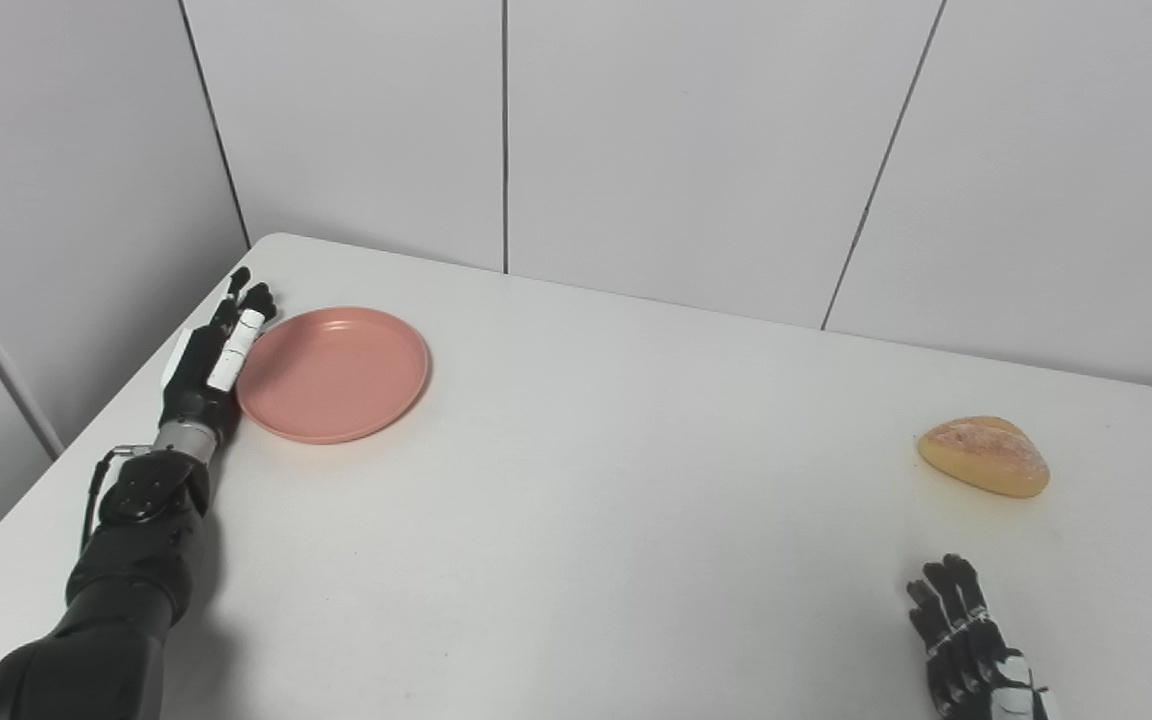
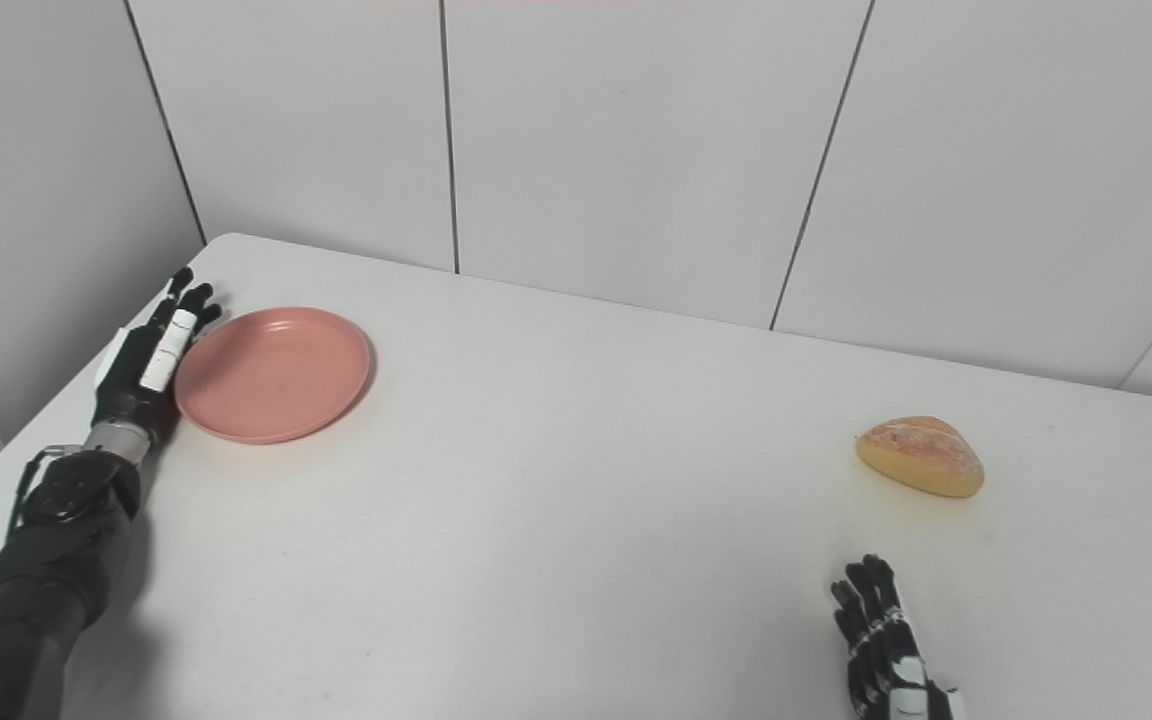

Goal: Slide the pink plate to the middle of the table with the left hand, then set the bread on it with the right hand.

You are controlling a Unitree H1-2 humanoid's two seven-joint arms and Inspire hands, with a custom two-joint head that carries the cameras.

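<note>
One flat push does it: left hand (image 1: 208, 365), fingers straight and pressed together against the plate (image 1: 334, 373) rim near the desk's left edge, should shove toward centre, keeping contact low.

You have the pink plate (image 1: 333, 373) lying flat and right side up on the white table (image 1: 576, 520), far over on the left side near the table's left edge and toward the back corner. It is round and shallow, with a low raised rim and nothing on it. Your bread (image 1: 984, 456) sits well apart from it, on the right side of the table. It is a small golden-brown loaf, domed on top, flat side down, paler and yellowish along its lower edge.
</note>
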